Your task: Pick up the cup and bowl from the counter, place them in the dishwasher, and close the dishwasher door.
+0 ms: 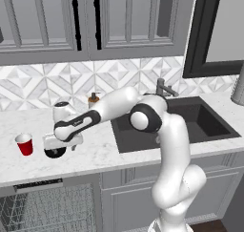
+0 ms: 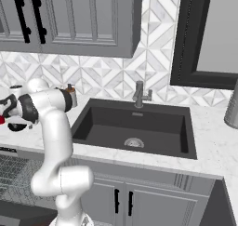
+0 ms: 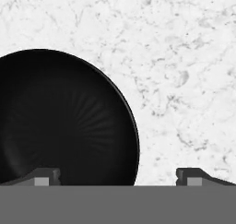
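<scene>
- The tool (image 3: pixel 118 177) points down at the worktop (image 3: pixel 184 57), its two tips spread wide apart with nothing between them.
- In the hand view the bowl (image 3: pixel 60 121) lies right below the tool, toward the left; one tip sits over the bowl's inside, the other over bare marble beside its rim.
- In the left base view the bowl (image 1: pixel 55 152) sits on the worktop (image 1: pixel 95 150) under the white hand, partly hidden by it.
- The cup (image 1: pixel 25 144) stands upright on the worktop just left of the bowl, apart from it.
- A soap bottle (image 1: pixel 93 100) stands at the back by the tiled wall, behind the arm.
- The sink (image 1: pixel 176 123) is set into the worktop to the right of the bowl, with a tap (image 1: pixel 163 88) behind it.
- The dishwasher (image 1: pixel 47 207) is under the worktop below the cup and bowl; its wire rack (image 1: pixel 52 209) is exposed, and a dark control strip runs along its top edge.
- In the right base view the bowl (image 2: pixel 17 126) is at the far left edge, beneath the hand, and the sink (image 2: pixel 135 127) is mid-frame.
- Grey cabinets (image 1: pixel 95 21) hang above the worktop.
</scene>
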Available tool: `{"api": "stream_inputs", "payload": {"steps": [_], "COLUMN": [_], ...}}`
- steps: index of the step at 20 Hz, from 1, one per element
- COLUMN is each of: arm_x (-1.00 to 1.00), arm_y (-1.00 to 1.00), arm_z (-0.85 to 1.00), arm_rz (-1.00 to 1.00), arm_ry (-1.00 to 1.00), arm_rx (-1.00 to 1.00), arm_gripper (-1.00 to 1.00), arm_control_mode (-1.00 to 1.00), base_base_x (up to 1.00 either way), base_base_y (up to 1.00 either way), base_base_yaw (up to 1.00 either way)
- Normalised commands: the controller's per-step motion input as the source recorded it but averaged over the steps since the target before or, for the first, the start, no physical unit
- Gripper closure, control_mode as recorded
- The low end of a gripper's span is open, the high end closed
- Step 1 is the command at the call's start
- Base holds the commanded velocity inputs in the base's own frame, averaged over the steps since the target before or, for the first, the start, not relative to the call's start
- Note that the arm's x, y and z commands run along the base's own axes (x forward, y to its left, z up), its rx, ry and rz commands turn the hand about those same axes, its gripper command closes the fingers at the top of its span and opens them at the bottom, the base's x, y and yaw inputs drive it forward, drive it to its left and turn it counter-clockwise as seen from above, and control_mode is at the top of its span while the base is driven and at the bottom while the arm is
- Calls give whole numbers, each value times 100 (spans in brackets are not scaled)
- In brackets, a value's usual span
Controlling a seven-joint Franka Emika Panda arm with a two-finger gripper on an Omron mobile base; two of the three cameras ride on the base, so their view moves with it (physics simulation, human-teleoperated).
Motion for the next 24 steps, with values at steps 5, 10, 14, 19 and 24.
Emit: {"api": "stream_inputs", "payload": {"steps": [5, 10, 14, 19, 24], "arm_x": [11, 0, 0, 0, 0], "arm_y": [14, 0, 0, 0, 0], "arm_z": [-8, -19, 0, 0, 0], "arm_rz": [0, 0, 0, 0, 0], "arm_ry": [1, 1, 6, 2, 1], "arm_rx": [0, 0, 0, 0, 0], "arm_gripper": [-100, -100, 100, 100, 100], "arm_control_mode": [-100, -100, -100, -100, -100], "base_base_x": [0, 0, 0, 0, 0], "base_base_y": [0, 0, 0, 0, 0], "base_base_yaw": [0, 0, 0, 0, 0]}}
